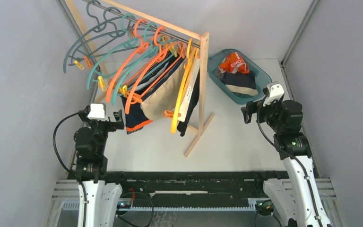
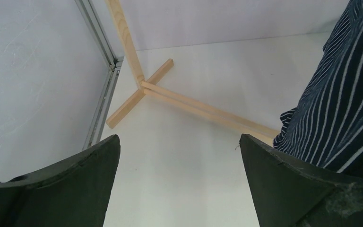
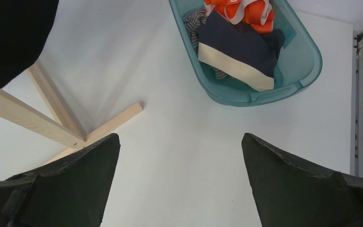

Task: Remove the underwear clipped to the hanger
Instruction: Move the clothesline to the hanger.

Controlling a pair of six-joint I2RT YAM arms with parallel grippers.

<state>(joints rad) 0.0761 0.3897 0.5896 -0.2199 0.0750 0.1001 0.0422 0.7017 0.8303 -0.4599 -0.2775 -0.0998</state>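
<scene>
Several briefs hang clipped on hangers on a wooden rack [image 1: 203, 71]: navy striped [image 1: 144, 78], navy with orange trim [image 1: 136, 121], beige [image 1: 160, 100] and black [image 1: 192, 101]. My left gripper [image 1: 116, 120] is open and empty, just left of the orange-trimmed briefs. In the left wrist view the gripper [image 2: 179, 146] is over bare table, with the striped briefs [image 2: 340, 109] at its right. My right gripper [image 1: 246, 113] is open and empty, right of the rack. In the right wrist view the gripper [image 3: 179, 144] is over bare table, with the black briefs [image 3: 14, 33] at top left.
A teal basket [image 1: 263, 78] at the back right holds orange [image 1: 234, 62] and navy-and-cream [image 1: 241, 85] garments; it also shows in the right wrist view [image 3: 309, 61]. Empty teal and orange hangers [image 1: 99, 38] hang at the rack's left. The rack's feet [image 2: 137, 90] [image 3: 52, 118] lie on the table. Grey walls close both sides.
</scene>
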